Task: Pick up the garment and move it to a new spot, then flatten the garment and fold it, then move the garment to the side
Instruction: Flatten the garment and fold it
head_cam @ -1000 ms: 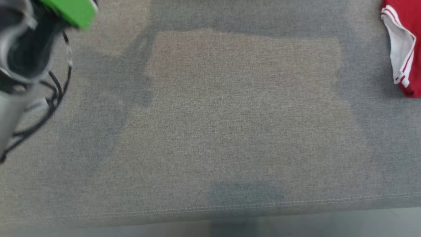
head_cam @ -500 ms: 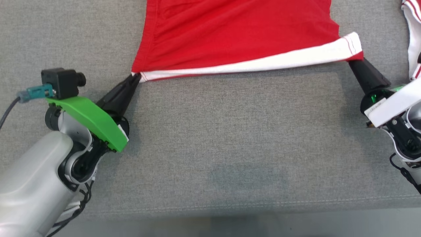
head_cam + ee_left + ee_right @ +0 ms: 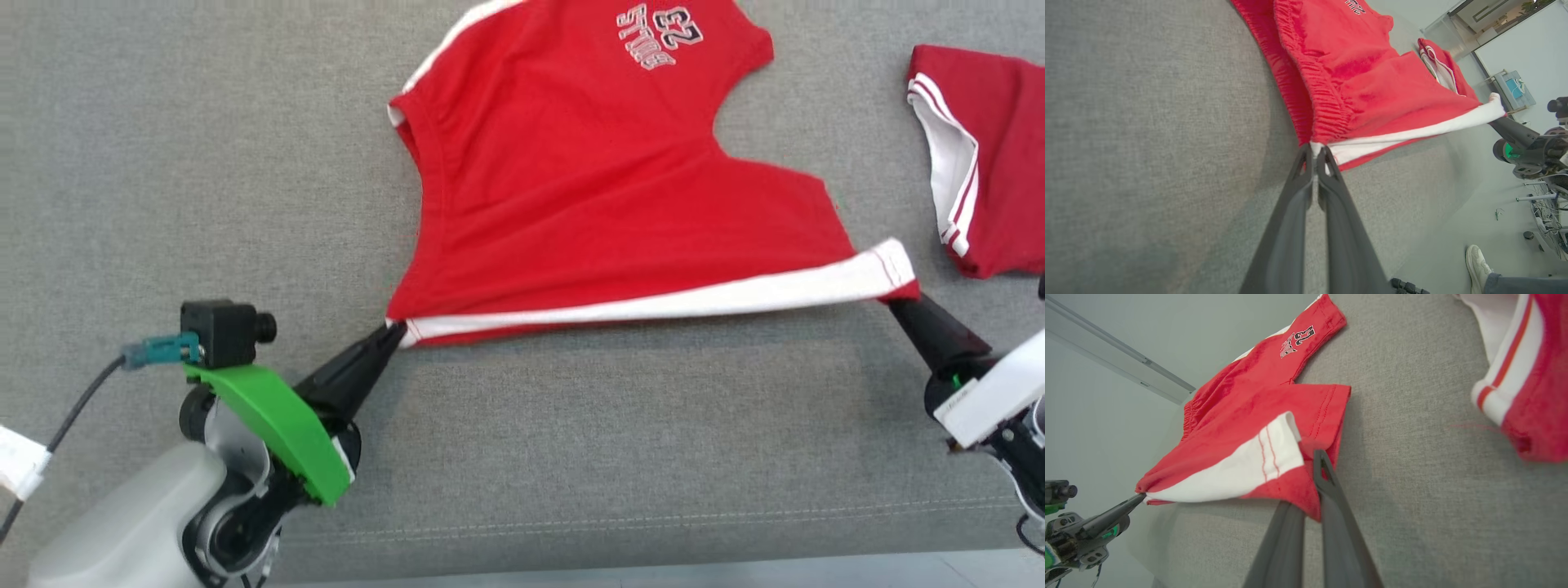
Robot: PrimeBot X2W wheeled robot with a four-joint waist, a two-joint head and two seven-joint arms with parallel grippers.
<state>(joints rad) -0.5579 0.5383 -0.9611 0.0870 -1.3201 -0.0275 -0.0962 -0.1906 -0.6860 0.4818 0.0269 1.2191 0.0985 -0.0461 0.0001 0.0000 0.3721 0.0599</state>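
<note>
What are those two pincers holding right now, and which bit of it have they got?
The red shorts: the left pincer pinches one end of the white-banded edge, the right pincer the other end, both shut on the cloth.

a robot lab: bare pale floor (image 3: 1474, 204), cabled equipment stands (image 3: 1546, 220), grey cloth-covered table (image 3: 571, 457)

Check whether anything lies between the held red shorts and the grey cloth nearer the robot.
Nothing visible does. The left gripper and right gripper are each shut on a corner of the red shorts, and the grey cloth before them is bare. The other red garment lies to the right, apart.
</note>
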